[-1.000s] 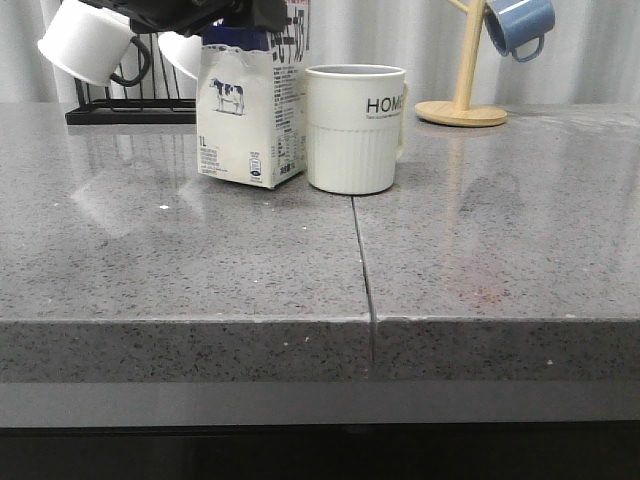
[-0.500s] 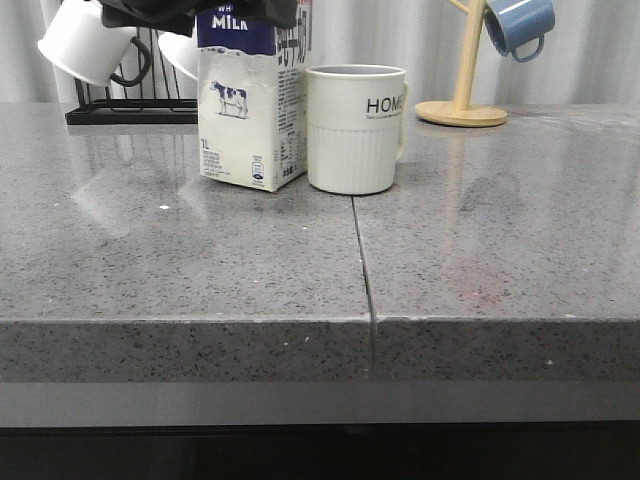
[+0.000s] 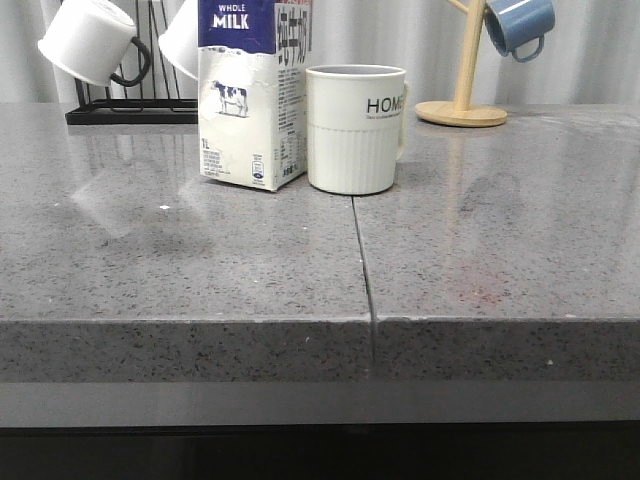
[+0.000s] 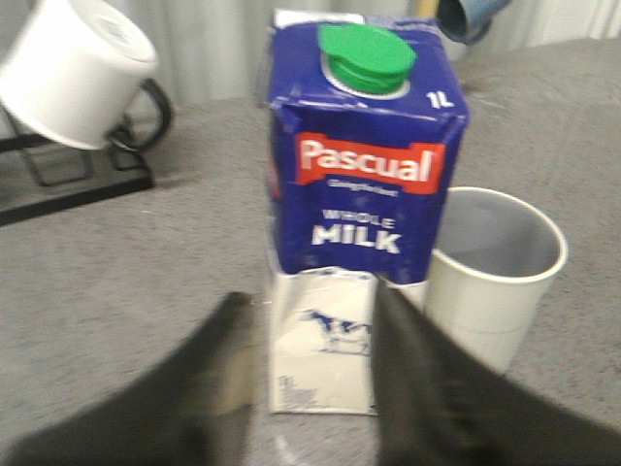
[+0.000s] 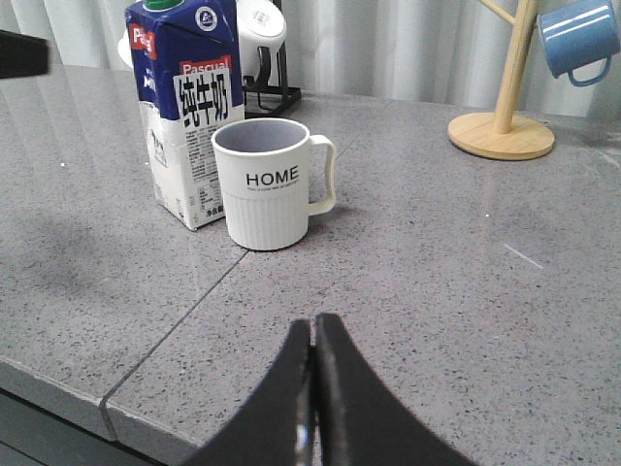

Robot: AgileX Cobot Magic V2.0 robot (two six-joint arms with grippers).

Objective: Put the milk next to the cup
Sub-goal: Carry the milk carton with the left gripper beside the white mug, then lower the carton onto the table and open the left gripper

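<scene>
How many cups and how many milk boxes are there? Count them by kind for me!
White mugs on the black rack: 2
Cream HOME mug: 1
Blue mug on the wooden stand: 1
Whole milk carton: 1
Total: 5

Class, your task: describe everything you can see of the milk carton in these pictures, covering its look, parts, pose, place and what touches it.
The tall white and dark blue milk carton looks like printed card. A round green screw cap sits on its sloped top, above a red "Pascual" band, "WHOLE MILK", a small cow picture and "1L". One side carries large Chinese characters and fine print. It stands upright on the grey speckled stone table, close beside the cream ribbed "HOME" mug. The open left hand is off the carton.
</scene>
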